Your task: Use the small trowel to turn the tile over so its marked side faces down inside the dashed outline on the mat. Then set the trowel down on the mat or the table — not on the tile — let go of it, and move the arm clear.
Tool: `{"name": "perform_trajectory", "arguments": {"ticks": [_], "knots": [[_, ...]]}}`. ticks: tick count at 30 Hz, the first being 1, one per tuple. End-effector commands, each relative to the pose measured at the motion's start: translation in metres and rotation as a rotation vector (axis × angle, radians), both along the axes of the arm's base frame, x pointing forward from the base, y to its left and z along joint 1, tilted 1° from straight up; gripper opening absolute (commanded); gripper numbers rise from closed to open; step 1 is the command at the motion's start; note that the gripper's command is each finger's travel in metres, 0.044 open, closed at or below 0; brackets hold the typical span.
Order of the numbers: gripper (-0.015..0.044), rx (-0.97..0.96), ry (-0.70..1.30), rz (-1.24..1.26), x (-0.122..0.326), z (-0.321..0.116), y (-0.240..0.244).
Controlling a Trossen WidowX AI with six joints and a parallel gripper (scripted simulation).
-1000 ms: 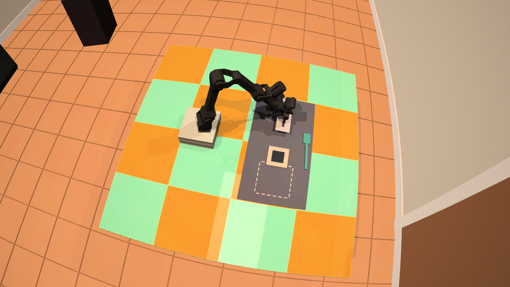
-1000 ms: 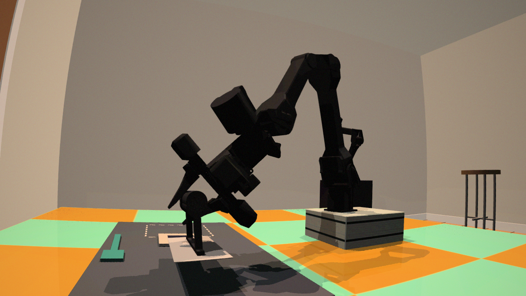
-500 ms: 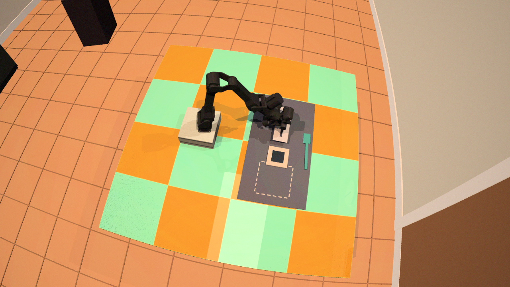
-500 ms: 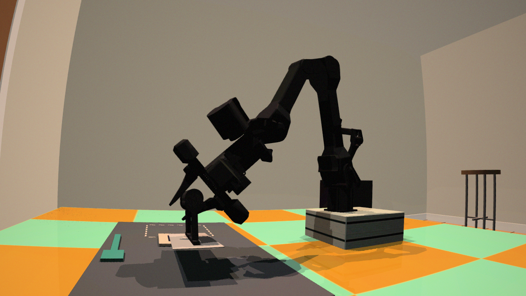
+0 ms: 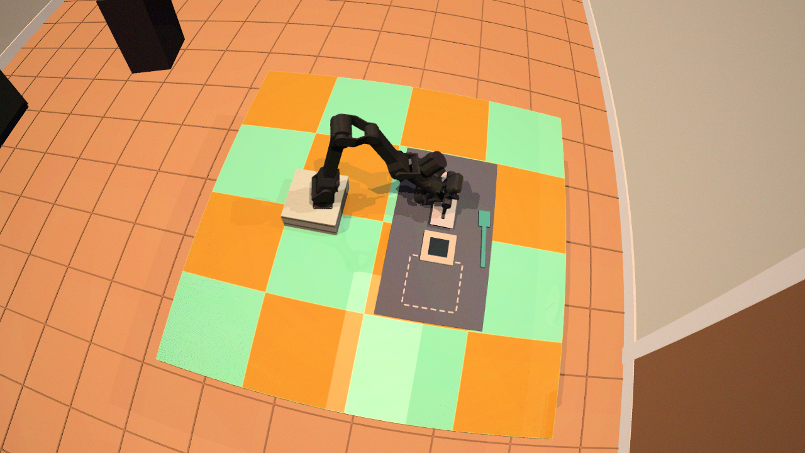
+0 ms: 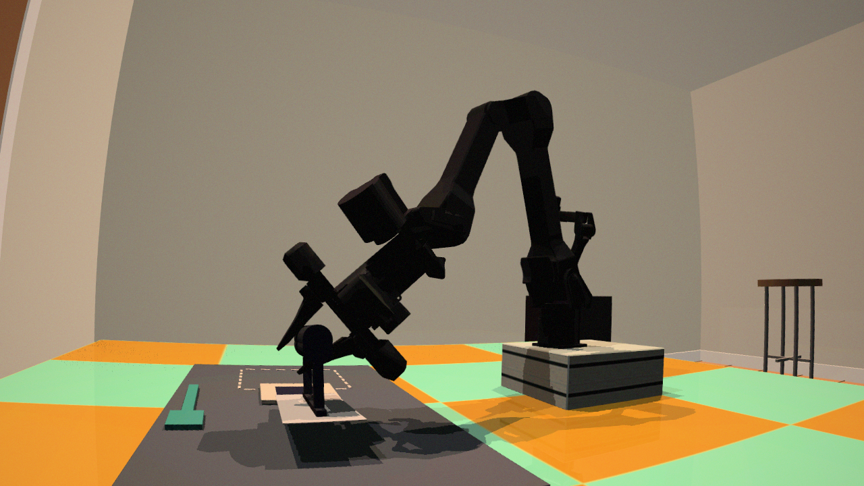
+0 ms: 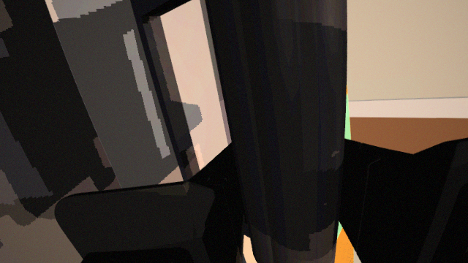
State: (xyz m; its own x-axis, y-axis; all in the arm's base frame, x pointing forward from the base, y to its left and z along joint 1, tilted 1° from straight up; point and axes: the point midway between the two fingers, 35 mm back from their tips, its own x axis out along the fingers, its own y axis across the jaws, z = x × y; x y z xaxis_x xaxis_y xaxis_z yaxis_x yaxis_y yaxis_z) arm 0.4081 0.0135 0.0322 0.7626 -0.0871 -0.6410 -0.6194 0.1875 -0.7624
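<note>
My gripper [image 5: 441, 194] [image 6: 300, 349] [image 7: 271, 143] is shut on the dark round handle of the trowel. The trowel [image 5: 436, 218] [image 6: 341, 408] [image 7: 197, 80] has two dark posts and a flat pale blade, held low above the mat, with its shadow beneath. The blade's front edge is just short of the tile in the top view. The cream tile [image 5: 426, 246] [image 6: 265, 393] lies flat, dark marked square up, across the near edge of the dashed outline [image 5: 402, 304] [image 6: 240, 370], mostly outside it. In the exterior view the blade hides part of the tile. In the wrist view the handle fills the middle.
A teal flat-headed tool [image 5: 483, 218] [image 6: 184, 419] lies along the side of the grey mat [image 5: 472, 298] [image 6: 229, 422] away from the arm's base. The arm stands on a pale block [image 5: 309, 219] [image 6: 616, 383] at the mat's other side. A stool [image 6: 789, 283] stands in the background.
</note>
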Motion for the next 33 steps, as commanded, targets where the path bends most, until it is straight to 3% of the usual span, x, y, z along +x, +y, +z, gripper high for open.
{"name": "perform_trajectory", "arguments": {"ticks": [1,33], "knots": [[0.0,0.0,-0.018,0.005,0.003,-0.002,-0.001],[0.0,-0.003,-0.016,0.005,-0.002,-0.019,-0.034]]}}
